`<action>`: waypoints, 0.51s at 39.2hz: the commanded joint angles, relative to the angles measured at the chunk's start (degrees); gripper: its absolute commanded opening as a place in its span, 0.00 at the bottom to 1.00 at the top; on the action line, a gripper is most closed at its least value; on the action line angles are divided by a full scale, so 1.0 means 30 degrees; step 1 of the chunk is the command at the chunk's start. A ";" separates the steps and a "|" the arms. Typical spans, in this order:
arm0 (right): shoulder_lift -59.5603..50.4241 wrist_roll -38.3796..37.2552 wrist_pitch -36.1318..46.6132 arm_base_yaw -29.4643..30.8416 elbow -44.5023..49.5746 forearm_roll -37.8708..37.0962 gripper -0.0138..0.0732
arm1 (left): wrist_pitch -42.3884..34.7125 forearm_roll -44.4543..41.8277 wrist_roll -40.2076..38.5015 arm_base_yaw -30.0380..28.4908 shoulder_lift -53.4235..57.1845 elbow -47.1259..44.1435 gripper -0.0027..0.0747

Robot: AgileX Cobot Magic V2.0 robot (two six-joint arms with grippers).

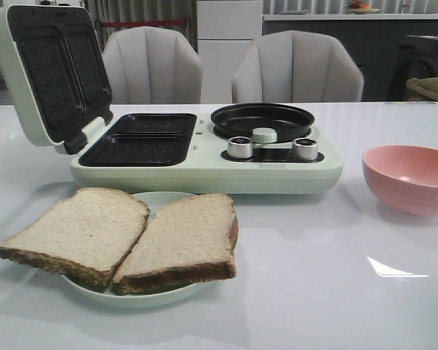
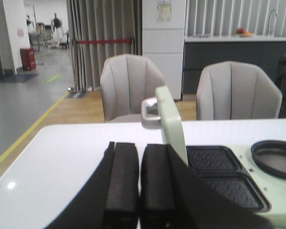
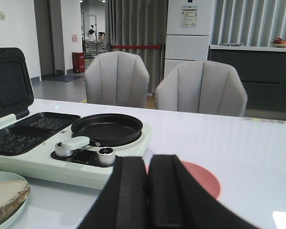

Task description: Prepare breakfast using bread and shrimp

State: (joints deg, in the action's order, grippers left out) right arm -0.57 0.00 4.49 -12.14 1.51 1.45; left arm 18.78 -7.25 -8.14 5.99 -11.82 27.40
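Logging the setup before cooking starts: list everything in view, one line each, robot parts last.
bread: two slices, pale tan with dark brown crusts, side by side on the plate at front left.
plate: one, pale green, under the bread, in front of the breakfast maker.
breakfast maker: one, pale green with black plates, mid-table, lid open at left, empty sandwich wells, round pan on its right half, two silver knobs.
bowl: one, pink, right of the maker; its contents cannot be seen from here.
chairs: two, grey, behind the table.
table: one, glossy white.
left gripper: black fingers closed together, holding nothing.
right gripper: black fingers closed together, holding nothing, near the bowl.
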 commanded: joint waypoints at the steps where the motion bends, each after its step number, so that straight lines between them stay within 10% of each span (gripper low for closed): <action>1: -0.0414 0.0000 0.1562 0.0062 -0.0308 -0.0088 0.33 | -0.1210 0.0233 -0.0122 0.0140 -0.0585 0.0639 0.18; 12: -0.0414 0.0000 0.1562 0.0062 -0.0308 -0.0088 0.33 | -0.0427 -0.0087 -0.0037 0.0140 -0.1644 0.0639 0.22; 20: -0.0414 0.0000 0.1562 0.0062 -0.0308 -0.0088 0.33 | -0.0412 -0.0236 0.0952 0.0140 -0.2219 0.0639 0.56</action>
State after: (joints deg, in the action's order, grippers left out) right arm -0.57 0.00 4.49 -12.14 1.51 1.45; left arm 21.74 -7.74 -5.88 5.99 -17.24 27.45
